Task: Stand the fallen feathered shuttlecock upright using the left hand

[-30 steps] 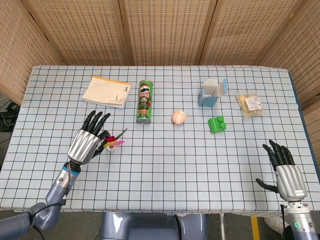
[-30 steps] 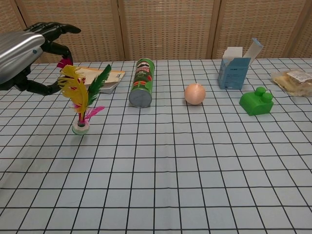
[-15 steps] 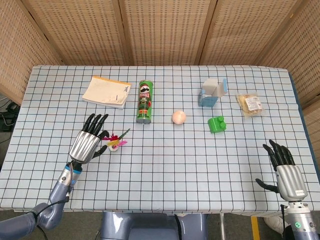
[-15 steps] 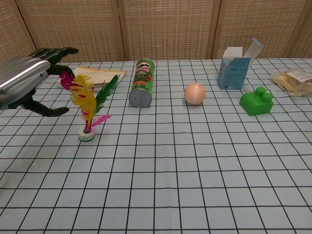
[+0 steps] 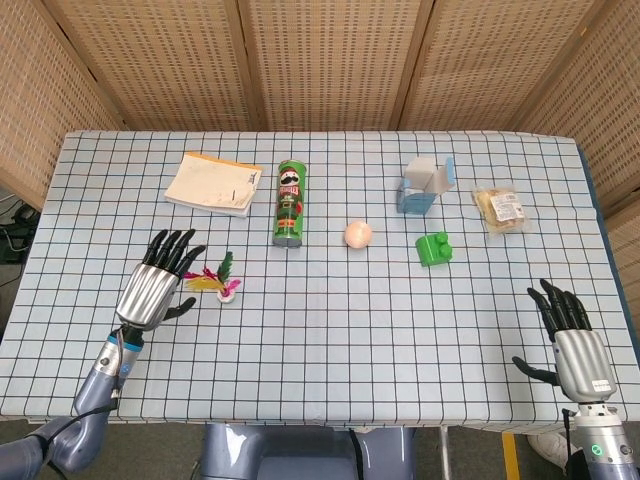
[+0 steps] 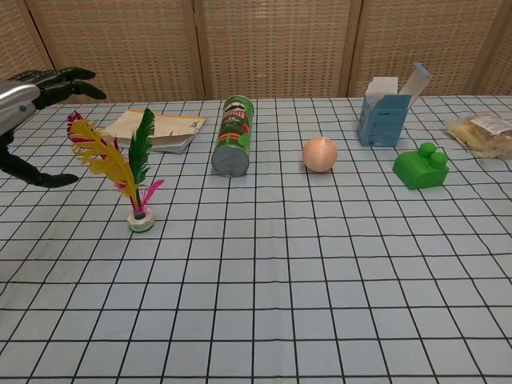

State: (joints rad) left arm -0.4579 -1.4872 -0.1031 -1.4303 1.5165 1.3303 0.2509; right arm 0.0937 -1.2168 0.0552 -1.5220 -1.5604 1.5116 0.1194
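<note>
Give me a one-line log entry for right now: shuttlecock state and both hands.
shuttlecock: upright on base, free-standing | left hand: open, beside it, not touching | right hand: open, idle at table's near right edge | step: appears done

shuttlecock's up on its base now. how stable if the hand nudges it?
Probably tippy: the shuttlecock stands on a small round base under tall feathers that lean toward the left hand. Likely very light, so a slight brush could topple it. The feathers look floppy and should bend.
</note>
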